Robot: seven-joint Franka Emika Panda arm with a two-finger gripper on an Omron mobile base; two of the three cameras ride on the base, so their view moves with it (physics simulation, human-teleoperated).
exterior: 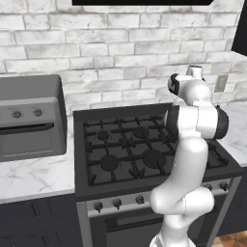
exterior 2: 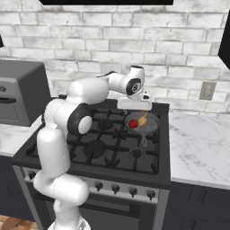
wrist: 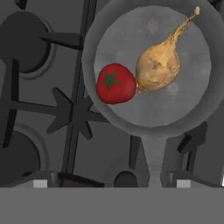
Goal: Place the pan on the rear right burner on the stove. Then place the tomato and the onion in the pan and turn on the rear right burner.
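The grey pan (exterior 2: 155, 122) sits on the stove (exterior 2: 112, 150) at the back right, its thin handle pointing to the front. It covers the rear right burner. Inside it lie the red tomato (exterior 2: 133, 123) and the tan onion (exterior 2: 143, 120), touching each other. In the hand view the tomato (wrist: 115, 83) is left of the onion (wrist: 158, 68) on the pan (wrist: 175, 109) floor. My gripper (exterior 2: 134, 109) hangs just above the pan's left half. In the hand view my gripper (wrist: 112, 183) is open, its tips far apart with nothing between them.
A row of round knobs (exterior 2: 132, 191) lines the stove's silver front panel. A grey countertop oven box (exterior: 29, 118) stands on the counter to the left. A marble counter (exterior 2: 197, 143) extends to the right. The brick wall rises right behind the stove.
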